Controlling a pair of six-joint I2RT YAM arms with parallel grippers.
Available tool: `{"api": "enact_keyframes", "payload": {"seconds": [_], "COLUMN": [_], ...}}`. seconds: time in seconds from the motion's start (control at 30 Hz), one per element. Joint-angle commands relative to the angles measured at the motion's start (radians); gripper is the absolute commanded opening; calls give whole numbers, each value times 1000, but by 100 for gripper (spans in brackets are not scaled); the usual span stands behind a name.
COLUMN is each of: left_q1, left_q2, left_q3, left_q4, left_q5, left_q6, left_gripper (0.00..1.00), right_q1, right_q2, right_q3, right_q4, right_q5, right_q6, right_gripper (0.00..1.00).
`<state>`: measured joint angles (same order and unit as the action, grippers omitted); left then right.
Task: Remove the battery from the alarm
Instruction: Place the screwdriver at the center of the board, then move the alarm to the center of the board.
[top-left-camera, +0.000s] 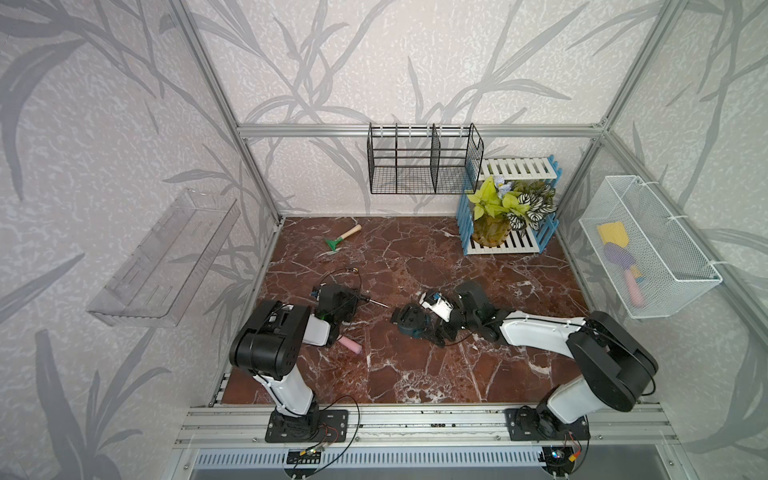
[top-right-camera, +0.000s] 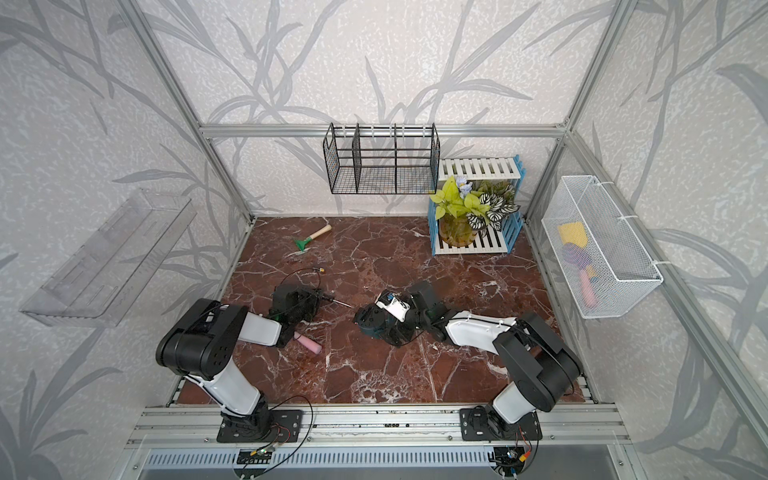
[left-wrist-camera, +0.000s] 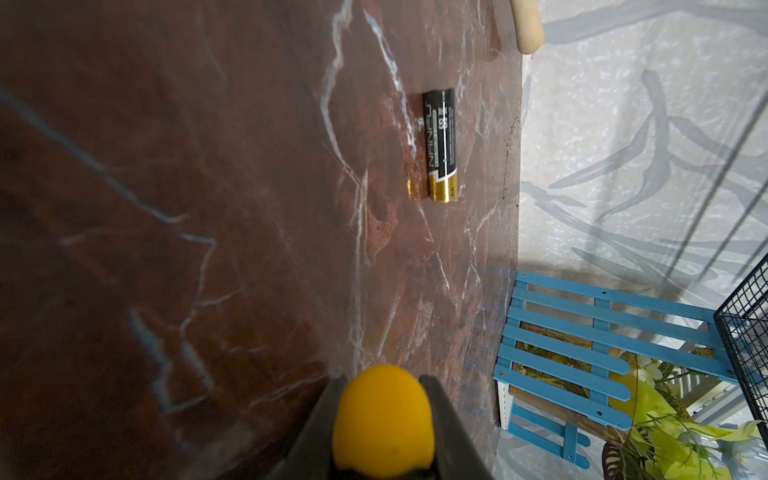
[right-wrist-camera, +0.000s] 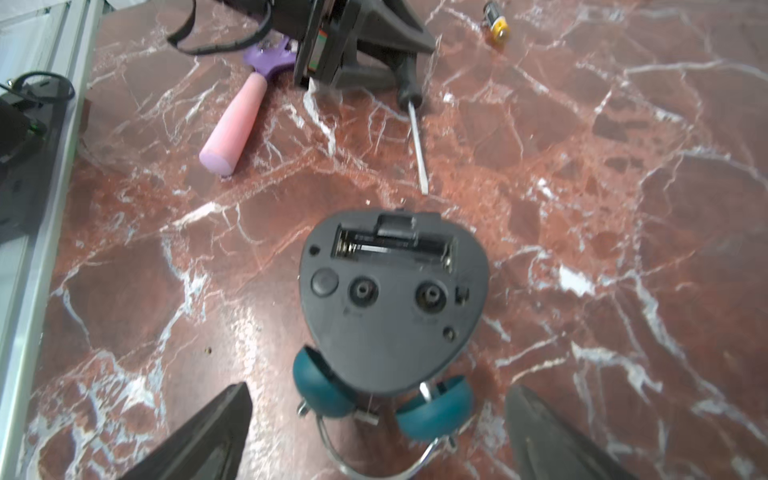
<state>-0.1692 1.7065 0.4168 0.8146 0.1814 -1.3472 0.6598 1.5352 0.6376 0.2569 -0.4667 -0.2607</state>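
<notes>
Battery (top-left-camera: 356, 272) out on the table (top-left-camera: 415, 374), well apart from the alarm (top-left-camera: 411, 321)!
In both top views the battery lies alone beyond the screwdriver (top-right-camera: 332, 299). Left wrist: left gripper (left-wrist-camera: 382, 377) pinches the screwdriver's yellow end, battery flat ahead. Right wrist: right gripper (right-wrist-camera: 378, 388) spread wide, alarm back up between its 2 fingers (right-wrist-camera: 208, 432), touching neither, battery bay open.

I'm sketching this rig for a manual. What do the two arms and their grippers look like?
Both the left arm and the right arm have white link shells between bulky black joint housings, on black base plates. Thin black cables loop near each wrist and base. The left gripper and right gripper have dark grey wedge-shaped fingers tapering to the tips.
</notes>
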Motion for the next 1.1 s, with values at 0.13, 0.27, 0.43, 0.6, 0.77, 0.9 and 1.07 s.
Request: {"api": "enact_keyframes", "payload": {"seconds": [0.13, 0.27, 0.43, 0.6, 0.77, 0.9, 1.07], "left_q1": [-7, -3, -13, -34, -86, -138, -150], "left_q2": [-103, -246, -574, -821, -680, -582, -583], "left_q3": [-57, -80, -124, -171, -135, -75, -121], "left_q4": [-185, -315, -602, -601, -415, -414, -349], "left_q5": [-32, -52, -158, -196, -41, 11, 7], "left_q6": [22, 69, 125, 385, 582, 667, 652], "left_gripper": [81, 100, 100, 99, 96, 96, 96], "right_q1": [-14, -26, -31, -62, -70, -68, -30], "right_q2": [-146, -219, -317, -324, -260, -163, -61], "right_q3": [-58, -87, -65, -88, -70, -66, -48], "right_q4": [66, 87, -73, -179, -232, -205, -169], "right_q5": [-19, 18, 138, 97, 47, -41, -64], "right_q6": [57, 237, 747, 1172, 1268, 1328, 1378], "right_gripper": [99, 99, 97, 61, 46, 48, 48]}}
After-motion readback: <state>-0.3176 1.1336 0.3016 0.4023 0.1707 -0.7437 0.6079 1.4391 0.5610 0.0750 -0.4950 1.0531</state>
